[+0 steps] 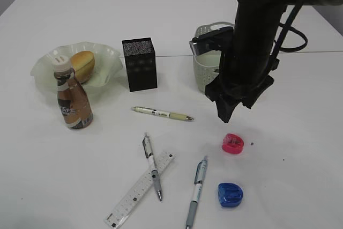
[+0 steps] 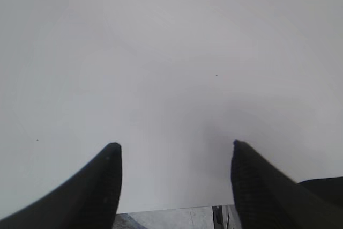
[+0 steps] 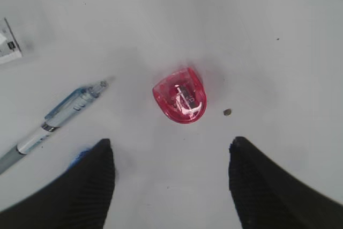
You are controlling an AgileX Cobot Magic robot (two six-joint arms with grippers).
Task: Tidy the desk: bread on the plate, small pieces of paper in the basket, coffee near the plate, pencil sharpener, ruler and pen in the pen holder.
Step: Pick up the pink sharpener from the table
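My right gripper [image 3: 170, 156] hangs with its jaws spread wide and empty above the desk [image 1: 300, 148], and the red pencil sharpener [image 3: 180, 95] lies on the white surface just ahead of the fingertips, roughly centred between them and untouched. A blue-grey pen [image 3: 51, 124] lies off to one side. My left gripper [image 2: 174, 167] is also spread apart, over bare tabletop.

pencil sharpener [image 3: 180, 95]: translucent pink-red
second sharpener [image 1: 230, 194]: blue
pen holder [image 1: 140, 64]: black, dotted mesh
basket [image 1: 206, 65]: pale sage-green
bread [image 1: 83, 65]: golden-yellow
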